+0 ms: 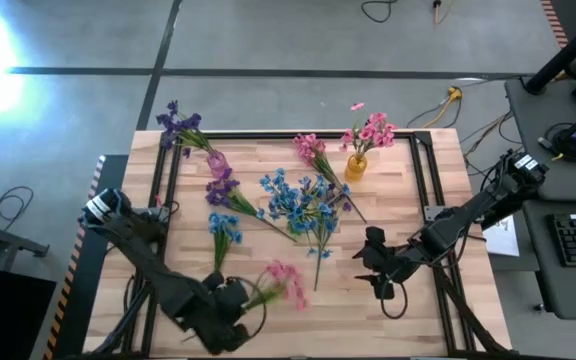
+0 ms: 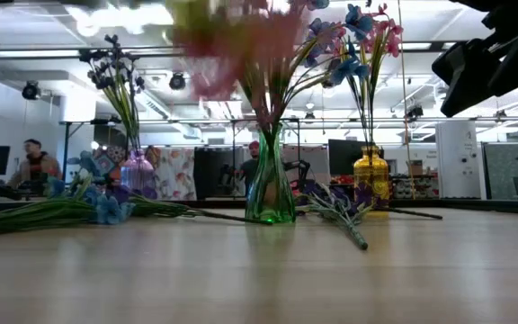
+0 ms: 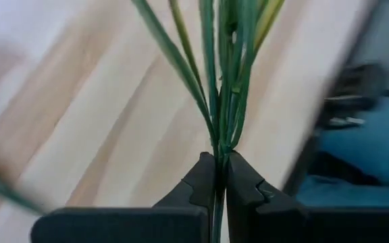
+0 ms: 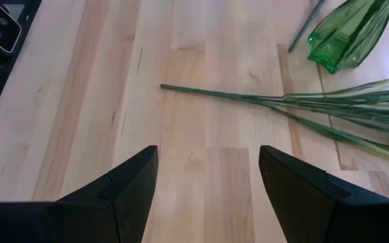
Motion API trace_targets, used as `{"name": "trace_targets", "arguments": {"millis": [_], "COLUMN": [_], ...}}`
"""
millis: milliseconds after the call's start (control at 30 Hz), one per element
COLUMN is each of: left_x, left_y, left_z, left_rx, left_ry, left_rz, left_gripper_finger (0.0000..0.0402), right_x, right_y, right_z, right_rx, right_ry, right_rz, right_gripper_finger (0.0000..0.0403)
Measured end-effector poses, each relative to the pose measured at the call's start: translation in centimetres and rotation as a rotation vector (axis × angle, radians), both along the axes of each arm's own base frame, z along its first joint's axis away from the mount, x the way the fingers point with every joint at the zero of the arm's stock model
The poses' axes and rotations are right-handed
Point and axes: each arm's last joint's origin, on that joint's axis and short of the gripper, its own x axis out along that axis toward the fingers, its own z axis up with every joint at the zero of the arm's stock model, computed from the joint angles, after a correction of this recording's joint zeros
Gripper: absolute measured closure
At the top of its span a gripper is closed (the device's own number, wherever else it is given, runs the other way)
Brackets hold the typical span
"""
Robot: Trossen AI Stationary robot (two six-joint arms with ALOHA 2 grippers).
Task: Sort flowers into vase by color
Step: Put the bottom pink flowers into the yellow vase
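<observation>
My left gripper (image 1: 240,300) is near the table's near edge, shut on a pink sprig (image 1: 286,284) whose blossoms point toward the table's right. The pink sprig (image 2: 232,40) also shows blurred in the low view. My right gripper (image 4: 208,175) hovers open right of centre, above bare wood, short of a stem end (image 4: 171,88) lying on the table. A green vase (image 2: 270,187) with blue flowers (image 1: 298,200) stands mid-table. A purple vase (image 1: 217,162) holds purple blossoms (image 1: 178,124). A yellow vase (image 1: 356,166) holds pink blossoms (image 1: 373,130). Loose blue (image 1: 224,229), purple (image 1: 222,190) and pink (image 1: 311,149) sprigs lie flat. My left gripper pinches the pink sprig's green stem (image 3: 220,145) between its two fingers (image 3: 201,177), just below where the stem fans out into thin leaves. The fingers lie along the stem. In the low view the sprig is lifted clear of the table, its blossoms off the wood.
A black metal frame (image 1: 423,180) runs along the tabletop's edges. Loose stems (image 4: 329,108) spread over the table's middle beside the green vase (image 4: 350,30). Bare wood (image 1: 298,330) lies near the near edge between the two grippers. People sit in the room behind (image 2: 34,162).
</observation>
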Motion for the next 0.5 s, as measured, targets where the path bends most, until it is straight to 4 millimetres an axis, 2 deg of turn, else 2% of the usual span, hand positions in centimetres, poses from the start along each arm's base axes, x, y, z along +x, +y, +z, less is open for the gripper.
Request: {"name": "trace_targets", "arguments": {"millis": [267,500], "left_x": [-0.2,1.0], "left_y": [0.0,-0.6], "left_z": [3.5,5.1], "left_rx": [0.121,0.258], "left_ry": [-0.278,-0.494], "left_rz": [-0.119,-0.211], "left_gripper_finger": [0.0402,0.0402], "right_x": [-0.4,0.0], "right_y": [0.2,1.3], "right_z": [-0.4,-0.2], "right_rx": [-0.030,0.026], "right_ry": [-0.018,-0.240], "right_rz": [-0.005,0.020], "right_gripper_finger": [0.0154,0.0154]}}
